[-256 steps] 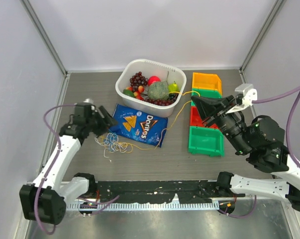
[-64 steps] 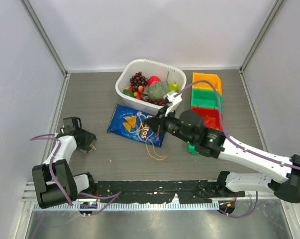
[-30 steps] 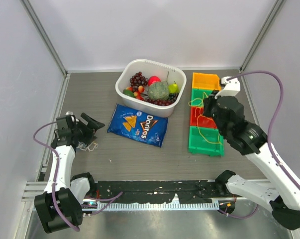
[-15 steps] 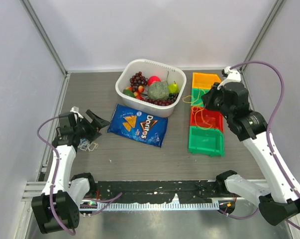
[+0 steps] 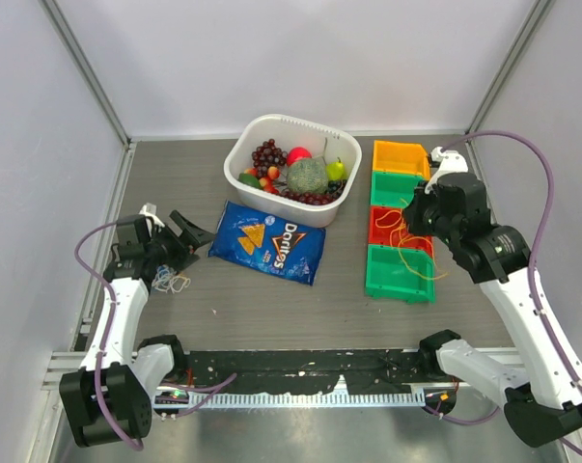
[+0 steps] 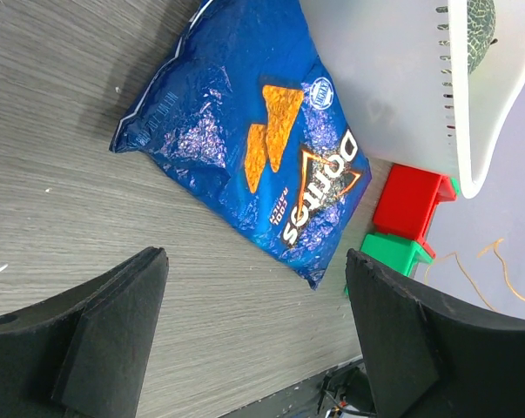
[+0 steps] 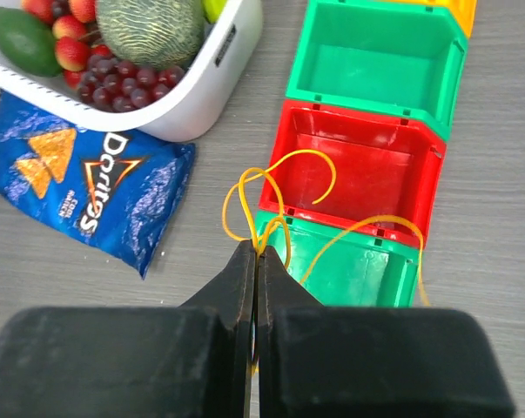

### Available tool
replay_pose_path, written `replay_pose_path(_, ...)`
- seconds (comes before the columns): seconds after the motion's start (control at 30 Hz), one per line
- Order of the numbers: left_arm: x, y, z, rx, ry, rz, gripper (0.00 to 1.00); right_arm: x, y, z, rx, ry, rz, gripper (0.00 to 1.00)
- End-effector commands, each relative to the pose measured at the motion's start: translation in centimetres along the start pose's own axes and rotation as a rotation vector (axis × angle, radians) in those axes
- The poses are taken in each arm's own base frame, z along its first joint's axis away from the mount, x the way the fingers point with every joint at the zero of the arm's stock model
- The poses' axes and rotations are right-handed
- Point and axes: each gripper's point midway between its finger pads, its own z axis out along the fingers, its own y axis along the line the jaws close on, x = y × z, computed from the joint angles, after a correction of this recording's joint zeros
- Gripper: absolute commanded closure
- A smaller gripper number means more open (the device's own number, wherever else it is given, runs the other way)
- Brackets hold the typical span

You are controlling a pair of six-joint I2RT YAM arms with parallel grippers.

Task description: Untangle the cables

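1. The right gripper (image 7: 256, 254) has its jaws pressed together on a thin yellow cable (image 7: 286, 171). The cord is pinched at the very tips of the two black fingers (image 7: 232, 287).
2. The fingers hide how much cable runs behind them. The free loops curl out over the red plastic bin (image 7: 375, 187) and the near green plastic bin (image 7: 353, 277). I cannot tell whether the loops touch these bins or hang above them.
3. The left gripper (image 6: 253, 305) has its jaws wide apart with nothing between them. Under the jaws there is only the grey wood-grain table (image 6: 62, 131).
4. A small loopy bunch of white and blue cables (image 5: 171, 282) lies on the table just beside the left gripper, on its near side. In the top view it is too small to show how the cords cross. The left wrist view gives only a pale scrap, cut off at the left edge.
5. A crinkled blue foil chip bag (image 6: 253, 148) lies flat between the left gripper and the bins. Just beside it stands a white plastic tub (image 5: 262, 135) with rounded corners. The tub holds dark grapes (image 7: 114, 87) and a netted green melon (image 7: 149, 26).
6. The bins are rigid, glossy and square, and they stand in one row, touching. A second green plastic bin (image 7: 375, 52) comes after the red one. The far orange plastic bin (image 5: 397, 154) is cut off at the top corner of the right wrist view.
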Motion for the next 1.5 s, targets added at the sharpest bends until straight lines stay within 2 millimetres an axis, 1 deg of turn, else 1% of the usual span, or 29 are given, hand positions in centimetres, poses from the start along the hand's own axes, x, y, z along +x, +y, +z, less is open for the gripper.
replay_pose_path(0.0,-1.2,-2.0,-0.1,0.067,-0.024,0.054,0.13,-4.4,2.2,-4.5,-0.156,-0.179,-0.052,0.99)
replay_pose_path(0.03,-1.2,-2.0,0.0,0.068,-0.022,0.054,0.13,-4.6,2.1,-4.7,-0.152,-0.18,-0.055,0.99)
replay_pose_path(0.07,-1.3,-2.0,0.0,0.07,-0.022,0.054,0.13,-5.1,1.9,-5.1,-0.145,-0.195,-0.061,0.99)
replay_pose_path(0.17,-1.3,-2.1,-0.1,0.072,-0.022,0.058,0.13,-4.8,1.5,-5.1,-0.12,-0.172,-0.069,0.99)
replay_pose_path(0.23,-1.2,-2.0,0.0,0.068,-0.021,0.057,0.13,-4.2,1.4,-4.7,-0.115,-0.152,-0.062,0.99)
replay_pose_path(0.27,-1.2,-1.9,0.0,0.065,-0.02,0.056,0.13,-3.6,1.4,-4.2,-0.111,-0.133,-0.06,0.99)
replay_pose_path(0.3,-1.1,-1.9,0.0,0.066,-0.018,0.055,0.13,-3.4,1.4,-3.9,-0.109,-0.13,-0.055,1.0)
replay_pose_path(0.43,-1.1,-1.9,0.0,0.069,-0.016,0.056,0.13,-1.2,0.7,-1.6,-0.071,-0.075,-0.043,0.99)
replay_pose_path(0.47,-1.1,-1.9,0.0,0.068,-0.016,0.057,0.13,-1.0,0.7,-1.2,-0.069,-0.072,-0.038,0.99)
replay_pose_path(0.5,-1.1,-2.0,0.0,0.068,-0.016,0.057,0.13,-0.1,1.0,-0.6,-0.08,-0.044,-0.034,0.99)
replay_pose_path(0.63,-1.2,-2.0,0.0,0.067,-0.017,0.06,0.13,1.4,0.9,0.5,-0.075,0.009,-0.029,0.99)
replay_pose_path(0.67,-1.1,-1.9,0.0,0.065,-0.015,0.06,0.13,1.8,0.9,0.6,-0.075,0.028,-0.037,0.99)
replay_pose_path(0.73,-1.0,-1.8,0.0,0.062,-0.011,0.062,0.14,1.8,0.8,0.0,-0.082,0.029,-0.053,0.99)
replay_pose_path(0.77,-1.0,-1.8,0.0,0.062,-0.012,0.061,0.13,1.5,0.8,-0.3,-0.081,0.019,-0.057,0.99)
replay_pose_path(0.8,-1.0,-1.7,0.1,0.061,-0.011,0.061,0.13,1.6,0.5,-0.7,-0.07,0.025,-0.064,0.99)
replay_pose_path(0.83,-1.0,-1.7,0.1,0.061,-0.013,0.061,0.14,1.1,0.4,-1.1,-0.065,0.015,-0.064,0.99)
replay_pose_path(0.97,-1.1,-1.7,0.2,0.06,-0.012,0.061,0.13,1.2,0.1,-2.3,-0.059,0.038,-0.072,0.99)
replay_pose_path(1.1,-1.1,-1.7,0.3,0.058,-0.01,0.061,0.13,0.4,0.9,-4.0,-0.117,-0.002,-0.083,0.99)
replay_pose_path(1.17,-1.2,-1.6,0.3,0.055,-0.011,0.061,0.13,0.0,1.0,-4.4,-0.129,-0.023,-0.092,0.99)
replay_pose_path(1.23,-1.3,-1.7,0.3,0.054,-0.013,0.064,0.13,0.0,0.9,-4.3,-0.122,-0.02,-0.087,0.99)
replay_pose_path(1.3,-1.3,-1.7,0.3,0.052,-0.012,0.064,0.13,0.5,1.1,-3.8,-0.127,0.003,-0.075,0.99)
replay_pose_path(1.47,-1.3,-1.7,0.2,0.051,-0.016,0.067,0.14,3.1,1.4,-1.1,-0.108,0.117,-0.004,0.99)
